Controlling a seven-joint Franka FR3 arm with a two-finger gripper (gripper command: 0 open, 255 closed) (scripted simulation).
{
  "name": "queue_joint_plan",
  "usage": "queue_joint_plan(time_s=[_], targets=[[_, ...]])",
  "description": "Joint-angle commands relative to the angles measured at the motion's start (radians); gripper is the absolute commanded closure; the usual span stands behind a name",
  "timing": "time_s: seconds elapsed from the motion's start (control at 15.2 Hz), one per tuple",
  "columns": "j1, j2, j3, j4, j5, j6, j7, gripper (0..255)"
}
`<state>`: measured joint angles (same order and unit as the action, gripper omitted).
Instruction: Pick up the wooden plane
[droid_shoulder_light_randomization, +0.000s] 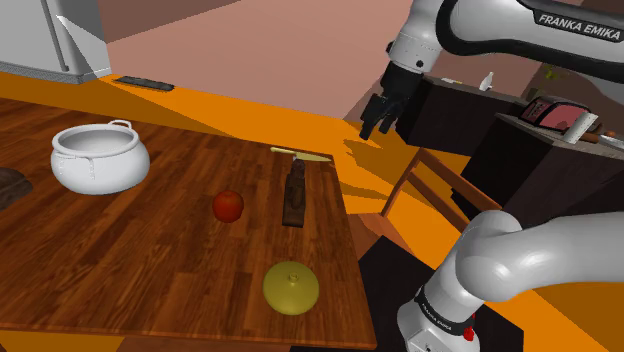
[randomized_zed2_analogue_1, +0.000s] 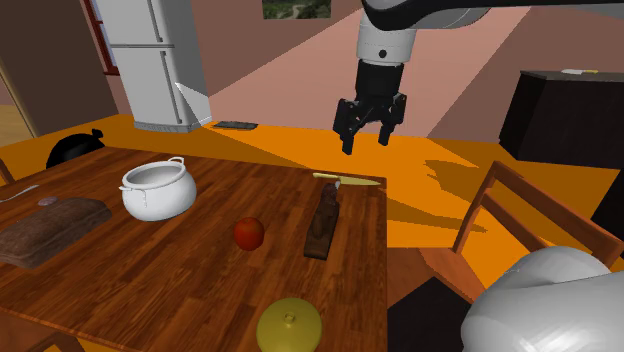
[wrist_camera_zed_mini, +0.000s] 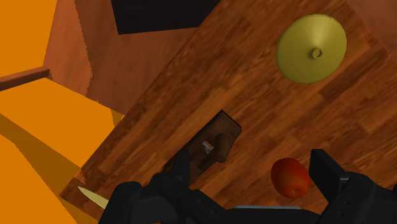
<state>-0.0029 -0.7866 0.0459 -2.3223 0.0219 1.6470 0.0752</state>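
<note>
Wooden plane (droid_shoulder_light_randomization: 293, 197): dark brown, lying flat on the bench (droid_shoulder_light_randomization: 150, 270) near its edge, below the gripper (droid_shoulder_light_randomization: 378, 128) and well apart from it. Gripper raised, fingers spread, holding nothing. Knife (droid_shoulder_light_randomization: 300, 154) (yellowish) lies just past the plane's end. Red apple (droid_shoulder_light_randomization: 228, 206) beside the plane; olive lid (droid_shoulder_light_randomization: 291, 288) and white pot (droid_shoulder_light_randomization: 100, 157) farther from the gripper.

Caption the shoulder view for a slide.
Open end effector in the air, clear of the plane lying on the table between a knife and a lid.
</note>
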Motion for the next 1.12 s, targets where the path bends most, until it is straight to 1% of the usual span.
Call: queue_joint_plan(time_s=[0.0, 0.53, 1.06], targets=[[0.0, 0.0, 0.0, 0.0, 0.0, 0.0, 0.0, 0], [-0.049, 0.242, 0.0, -0.009, 0.006, 0.224, 0.082, 0], [-0.09, 0.521, -0.012, 0.058, 0.009, 0.408, 0.159, 0]])
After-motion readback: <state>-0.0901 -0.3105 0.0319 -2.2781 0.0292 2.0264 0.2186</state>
